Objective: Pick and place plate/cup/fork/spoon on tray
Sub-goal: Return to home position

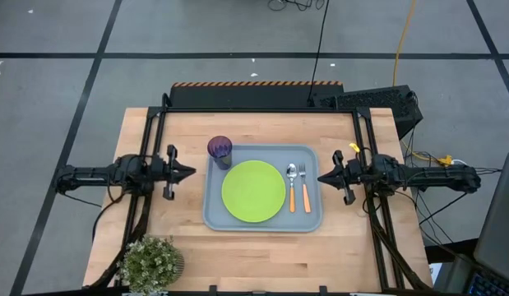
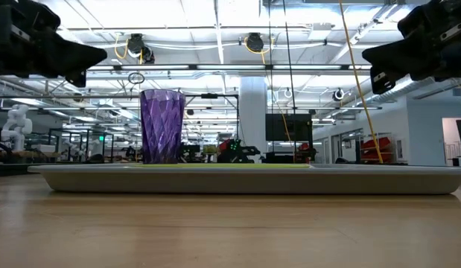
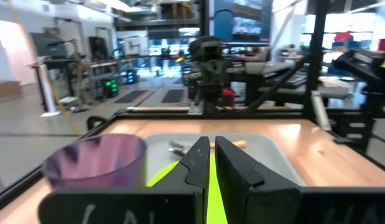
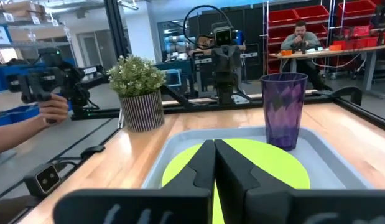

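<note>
**Tableware Laid on Tray, Both Grippers Held Off to Its Sides**

At the near edge of the wooden table [image 1: 188, 238], toward its left corner, a small potted plant [image 1: 153, 261] is seen. Behind it, the grey-blue tray [image 1: 313, 222] is laid across the middle of the table, its long sides parallel to the near edge. The lime-green plate [image 1: 253, 191] is seated flat inside the tray, a little left of its middle. To the right of the plate, also inside the tray, the spoon [image 1: 292, 186] and the fork [image 1: 305, 189] are laid side by side, close but apart. Their orange handles are turned toward the near edge and their silver heads away from it. The spoon is taken to be the one nearer the plate, though the heads are small.

The left gripper [image 1: 192, 173] is held above the table just outside the tray's left rim, pointed at the tray, its fingers pressed together. The right gripper [image 1: 320, 177] is held likewise just outside the right rim, fingers pressed together. In the low view both are shown higher than the cup's mouth.

The purple cup [image 1: 219, 151] is stood upright in the tray's far left corner, just beyond the plate's rim. At the table's far right corner a black boxy device [image 1: 377, 100] is placed.
</note>
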### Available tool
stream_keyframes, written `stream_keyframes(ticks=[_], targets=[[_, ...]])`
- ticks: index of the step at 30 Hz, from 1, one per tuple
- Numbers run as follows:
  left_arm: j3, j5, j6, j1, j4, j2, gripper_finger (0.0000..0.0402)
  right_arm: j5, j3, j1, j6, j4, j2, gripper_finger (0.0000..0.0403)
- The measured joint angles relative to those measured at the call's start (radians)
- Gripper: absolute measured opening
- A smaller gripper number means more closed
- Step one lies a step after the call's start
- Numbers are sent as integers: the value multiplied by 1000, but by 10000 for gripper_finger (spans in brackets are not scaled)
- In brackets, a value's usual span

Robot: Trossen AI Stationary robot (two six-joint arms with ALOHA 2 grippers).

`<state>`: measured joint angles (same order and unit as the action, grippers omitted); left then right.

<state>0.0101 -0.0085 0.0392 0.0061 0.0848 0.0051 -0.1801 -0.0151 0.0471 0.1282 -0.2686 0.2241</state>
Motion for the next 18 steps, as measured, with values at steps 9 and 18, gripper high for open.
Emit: stream_keyframes(ticks=[9,18], targets=[[1,-55,31,2,-56,0,30,78,0,0,9,35,34,0],[2,-53,33,1,-60,0,31,127,0,-1,16,-6,55,0]])
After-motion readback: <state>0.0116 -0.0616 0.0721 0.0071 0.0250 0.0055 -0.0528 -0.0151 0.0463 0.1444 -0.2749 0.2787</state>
